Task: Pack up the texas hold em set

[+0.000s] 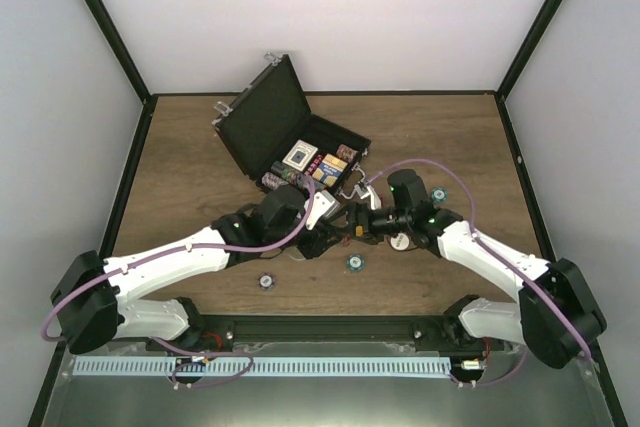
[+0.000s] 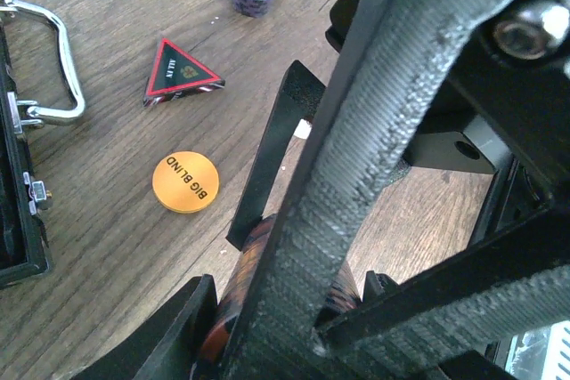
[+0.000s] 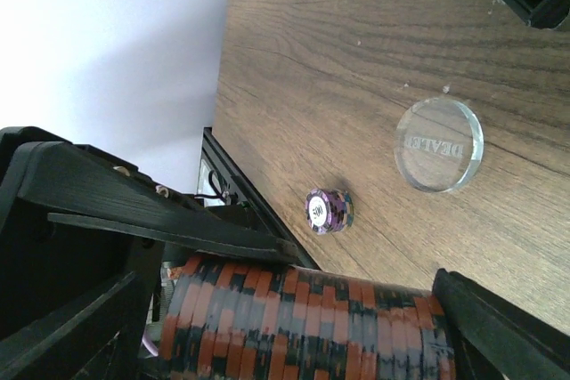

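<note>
Orange-black chip stack [image 3: 294,327] — gripped by left claw [image 1: 330,237] — lies inside right claw [image 3: 365,273].

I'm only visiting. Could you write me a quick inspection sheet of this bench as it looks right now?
Surface: brown wood-grain table, no spills seen.
Job's things: small black briefcase open, card decks inside; orange-and-black chip stack between both grippers; orange round "BIG BLIND" button, red-edged triangular marker, clear round "DEALER" button and loose chips on the table.
Clutter: nothing seen.
Grippers: left gripper appears closed on the stack; right gripper straddles its ends, grip unclear.
Cables: purple cables loop along both arms.
Surroundings: pale walls, black frame posts.
</note>
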Tool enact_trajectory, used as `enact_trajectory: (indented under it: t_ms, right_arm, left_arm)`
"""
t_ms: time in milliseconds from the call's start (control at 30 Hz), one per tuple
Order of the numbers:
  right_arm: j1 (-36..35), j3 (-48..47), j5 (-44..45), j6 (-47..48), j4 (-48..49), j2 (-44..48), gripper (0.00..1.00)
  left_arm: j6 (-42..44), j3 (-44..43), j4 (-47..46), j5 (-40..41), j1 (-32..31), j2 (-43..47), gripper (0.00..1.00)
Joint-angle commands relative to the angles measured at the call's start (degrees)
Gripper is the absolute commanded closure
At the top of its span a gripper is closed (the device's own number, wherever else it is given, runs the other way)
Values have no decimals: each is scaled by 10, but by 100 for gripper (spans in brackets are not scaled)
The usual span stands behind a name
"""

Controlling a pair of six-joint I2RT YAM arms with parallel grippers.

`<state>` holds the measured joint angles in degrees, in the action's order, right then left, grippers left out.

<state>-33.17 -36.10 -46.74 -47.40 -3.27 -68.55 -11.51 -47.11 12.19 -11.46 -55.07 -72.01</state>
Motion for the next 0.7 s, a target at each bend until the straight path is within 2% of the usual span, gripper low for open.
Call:
enact_trajectory:
  t_ms: [0,267,533,600,667]
  right_arm:
    - [-12,-28,-31,28,-13,-3,14]
    - [-22,-26,-25,37,-18,-17,23]
    - [-25,-30,-10,39,-22,-16,37]
    - [-25,-31,-1,37,-22,-10,38]
    - [-25,-33,17,35,-26,-2,39]
  left_arm:
    - [6,-15,-67,7,-3,2,74]
    - [10,-15,-69,21,-3,10,75]
    - [15,-18,-63,20,-4,6,74]
    - [17,-19,-59,21,-4,6,71]
    - [18,-21,-55,23,-4,6,61]
